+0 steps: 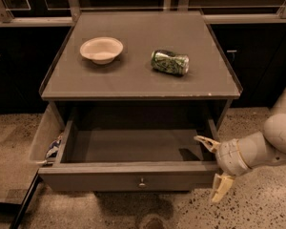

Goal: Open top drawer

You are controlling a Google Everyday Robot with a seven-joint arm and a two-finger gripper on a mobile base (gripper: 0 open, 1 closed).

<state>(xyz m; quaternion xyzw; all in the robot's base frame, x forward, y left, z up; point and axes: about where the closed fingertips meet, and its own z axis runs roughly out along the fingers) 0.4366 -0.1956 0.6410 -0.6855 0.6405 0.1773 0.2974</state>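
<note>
Looks pretty much done. Can see the top drawer [133, 149] pulled well out to the near side from under the worktop [133, 80]. Got the pincer [213, 165] spread wide, holding nothing, right by its near right corner. Probably just needs backing off.

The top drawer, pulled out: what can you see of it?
The top drawer is a deep grey box, matte like painted wood, pulled out from under the cabinet top. Its flat front carries one small round metal knob, centred. Its visible floor is plain grey. The gripper sits at its right front corner, fingers open, one inside, one out front.
</note>
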